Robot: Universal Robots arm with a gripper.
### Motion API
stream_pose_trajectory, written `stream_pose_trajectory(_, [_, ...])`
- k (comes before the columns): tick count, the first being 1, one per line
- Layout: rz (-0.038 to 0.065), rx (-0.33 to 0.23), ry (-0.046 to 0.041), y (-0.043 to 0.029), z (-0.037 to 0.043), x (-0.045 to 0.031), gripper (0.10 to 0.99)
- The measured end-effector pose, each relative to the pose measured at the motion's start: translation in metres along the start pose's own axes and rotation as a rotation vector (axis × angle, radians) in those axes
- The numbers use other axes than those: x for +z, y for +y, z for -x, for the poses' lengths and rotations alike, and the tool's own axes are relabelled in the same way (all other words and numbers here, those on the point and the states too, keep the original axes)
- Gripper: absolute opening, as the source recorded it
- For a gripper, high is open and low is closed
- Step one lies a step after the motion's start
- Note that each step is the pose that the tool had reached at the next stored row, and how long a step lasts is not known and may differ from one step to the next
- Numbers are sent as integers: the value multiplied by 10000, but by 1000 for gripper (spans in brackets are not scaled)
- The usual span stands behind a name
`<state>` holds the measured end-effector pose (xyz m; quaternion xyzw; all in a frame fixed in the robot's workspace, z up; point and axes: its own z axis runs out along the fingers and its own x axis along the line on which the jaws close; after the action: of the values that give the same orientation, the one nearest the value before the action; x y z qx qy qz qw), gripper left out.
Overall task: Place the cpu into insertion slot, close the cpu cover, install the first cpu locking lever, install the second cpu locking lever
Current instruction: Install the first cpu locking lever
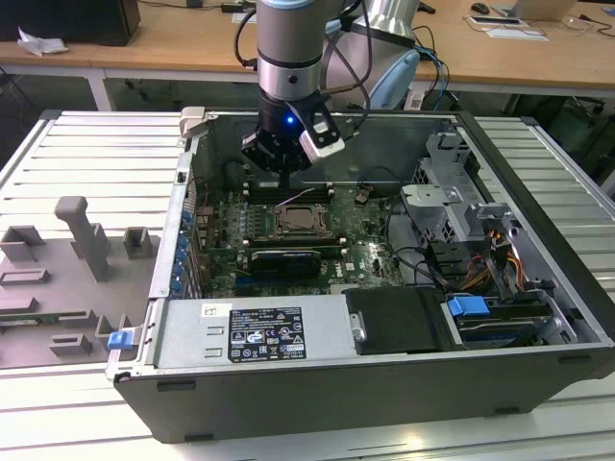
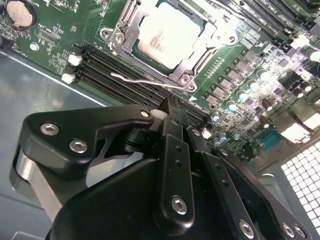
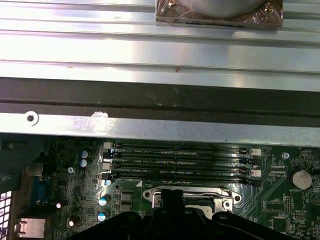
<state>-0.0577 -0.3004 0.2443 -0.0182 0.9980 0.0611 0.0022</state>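
The black gripper [image 2: 172,112], jaws closed on nothing, hovers just beside the pale silvery square cpu [image 2: 167,35], seated under its silvery metal frame cover [image 2: 197,60].

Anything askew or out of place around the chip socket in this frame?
Nothing looks damaged. The chip lies flat in its socket with the metal frame down around it. One thin wire lever stands loose beside the frame, near the claw.

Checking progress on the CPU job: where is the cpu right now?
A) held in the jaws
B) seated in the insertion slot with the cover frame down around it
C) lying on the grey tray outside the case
B: in the second wrist view the cpu lies in the insertion slot, the cpu cover framing it.
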Motion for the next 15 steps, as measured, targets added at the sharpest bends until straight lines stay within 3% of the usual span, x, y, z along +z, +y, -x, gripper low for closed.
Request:
stream_pose_trajectory(1, [56,1,-4,-1,0,12,106])
stream_pose_trajectory(15, [76,1,-2,-3,2,22,106])
